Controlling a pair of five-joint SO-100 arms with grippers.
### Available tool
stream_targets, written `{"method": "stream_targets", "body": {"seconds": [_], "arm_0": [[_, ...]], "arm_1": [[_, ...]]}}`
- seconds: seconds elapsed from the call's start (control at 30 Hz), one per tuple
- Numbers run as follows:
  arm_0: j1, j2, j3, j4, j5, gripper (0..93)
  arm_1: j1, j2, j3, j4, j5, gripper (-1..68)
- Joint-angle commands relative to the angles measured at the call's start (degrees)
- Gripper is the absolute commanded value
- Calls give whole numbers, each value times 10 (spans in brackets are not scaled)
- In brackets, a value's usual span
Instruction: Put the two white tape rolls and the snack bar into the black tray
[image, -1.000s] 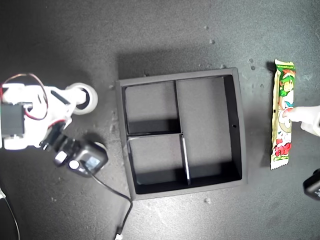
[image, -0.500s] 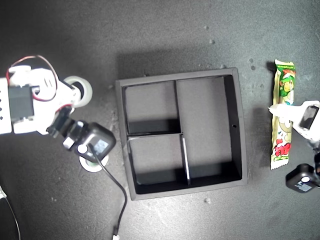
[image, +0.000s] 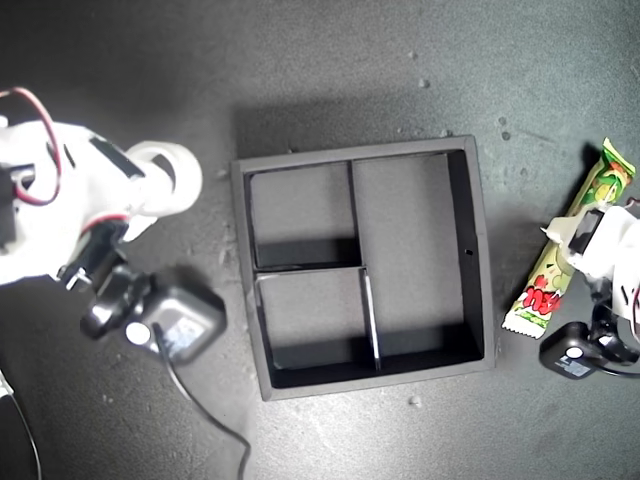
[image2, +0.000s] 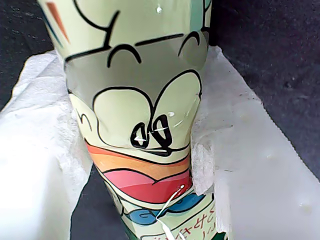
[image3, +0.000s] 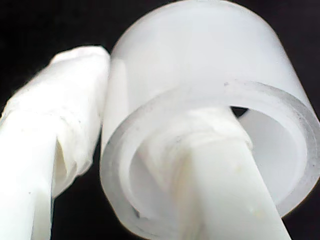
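The snack bar (image: 540, 290), in a yellow-green cartoon wrapper, lies tilted at the exterior view's right, just outside the black tray (image: 478, 250). My first gripper (image: 580, 238) is shut on its middle; the first wrist view shows the snack bar (image2: 140, 100) pinched between white padded fingers (image2: 250, 165). At the exterior view's left, my second gripper (image: 150, 185) is shut on a white tape roll (image: 178, 170). One of its fingers (image3: 225, 190) passes through the tape roll (image3: 200, 65) and the other presses its outside. The other tape roll is hidden. All three tray compartments are empty.
A black wrist camera (image: 175, 320) with a trailing cable (image: 200, 400) hangs below the second arm, close to the tray's wall at the exterior view's left. Another camera block (image: 570, 355) sits by the first arm. Small crumbs (image: 415, 402) dot the dark mat.
My first gripper closed on the snack bar and swung it from straight to tilted. The second arm shifted with its roll, and its camera now covers the other tape roll.
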Motion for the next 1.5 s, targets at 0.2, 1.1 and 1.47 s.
{"method": "stream_targets", "body": {"seconds": [0.2,1.1,1.47], "arm_0": [[35,-258,-390,142,39,1],[67,-548,-736,234,14,115],[80,-513,-712,234,6,215]], "arm_1": [[-40,4,-306,266,-131,35],[-83,-336,-766,125,-170,195],[-71,-336,-768,209,-174,330]]}}
